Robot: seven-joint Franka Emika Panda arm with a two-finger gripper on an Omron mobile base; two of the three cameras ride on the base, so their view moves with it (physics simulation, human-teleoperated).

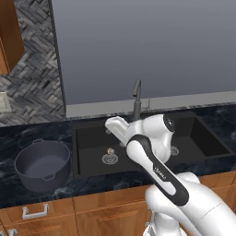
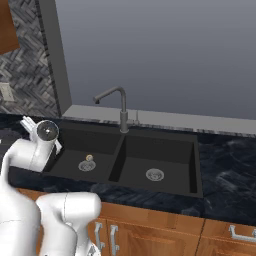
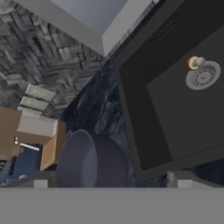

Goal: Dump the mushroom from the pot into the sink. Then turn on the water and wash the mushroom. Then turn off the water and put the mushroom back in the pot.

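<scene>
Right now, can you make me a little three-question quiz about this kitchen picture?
1. True or false: the mushroom lies in the sink beside a round drain.
2. Where does the pot stand? A) in the sink B) on the counter beside the sink C) on the floor
3. Fill in: no water runs from the ______.

Key: 1 true; 2 B; 3 faucet.

Wall outlet (image 1: 3, 103), drawer handle (image 1: 35, 212)
</scene>
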